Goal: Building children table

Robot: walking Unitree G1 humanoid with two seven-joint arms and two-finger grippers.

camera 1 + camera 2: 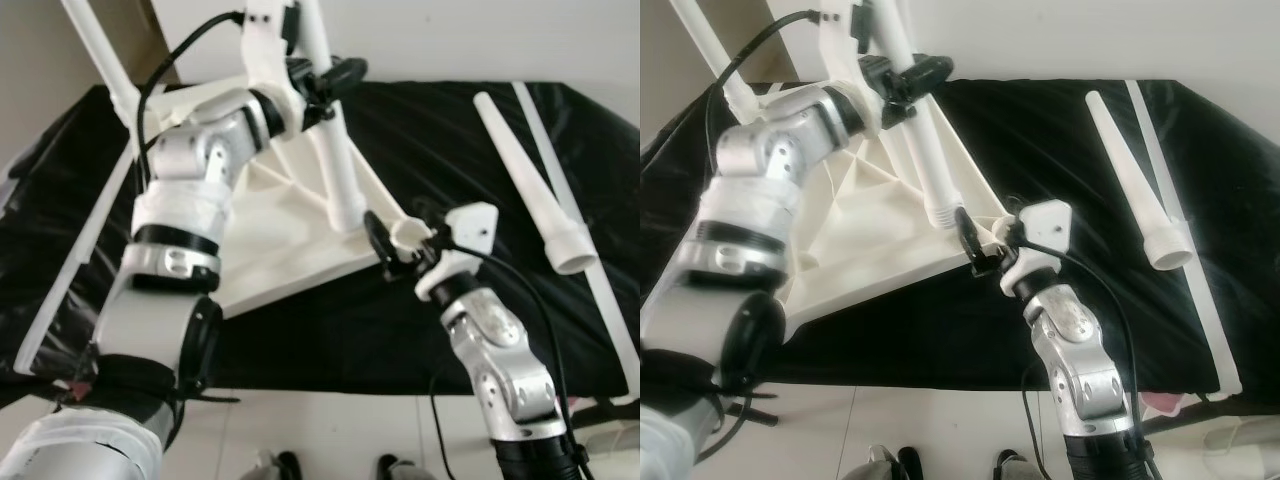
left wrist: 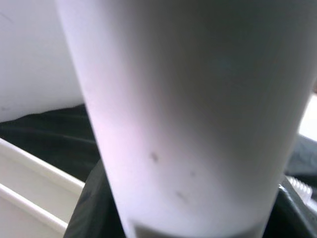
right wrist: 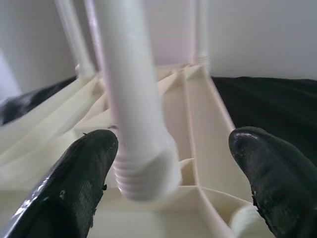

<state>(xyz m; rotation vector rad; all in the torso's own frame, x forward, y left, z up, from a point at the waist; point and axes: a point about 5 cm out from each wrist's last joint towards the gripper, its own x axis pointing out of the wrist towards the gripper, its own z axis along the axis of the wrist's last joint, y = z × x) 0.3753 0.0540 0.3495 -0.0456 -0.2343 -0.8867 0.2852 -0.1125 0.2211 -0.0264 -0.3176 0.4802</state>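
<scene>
Tabletop: the white ribbed plastic children's tabletop (image 1: pixel 280 240) lies upside down on the black cloth, its underside ribs facing up, at about 9 o'clock from the middle of the head views.
Leg in hand: a white tapered plastic leg (image 1: pixel 335 150) stands tilted over the tabletop's near corner, its threaded lower end (image 3: pixel 146 176) just above or at the corner socket; I cannot tell whether it is seated.
Fitted legs: another white leg (image 1: pixel 100 60) rises from the tabletop at 11 o'clock; the right wrist view shows further thin white legs (image 3: pixel 72 37) at the far corners.
Left gripper: the left gripper (image 1: pixel 325 85) is at 12 o'clock, high on the tilted leg, jaws closed around its shaft; the leg (image 2: pixel 193 114) sits very close before the left wrist camera.
Right gripper: the right gripper (image 1: pixel 395 245) is at the tabletop's near corner, at 3 o'clock from the leg's foot; its black fingers (image 3: pixel 74 183) are spread wide on either side of the threaded end, gripping nothing.
Loose leg: a spare white tapered leg (image 1: pixel 530 185) lies flat on the cloth at 2 o'clock, wide end toward the robot, well apart from the tabletop.
Strip: a long thin white strip (image 1: pixel 585 230) lies just beside the spare leg.
Cloth: the black cloth (image 1: pixel 440 320) covers the table under all the parts.
</scene>
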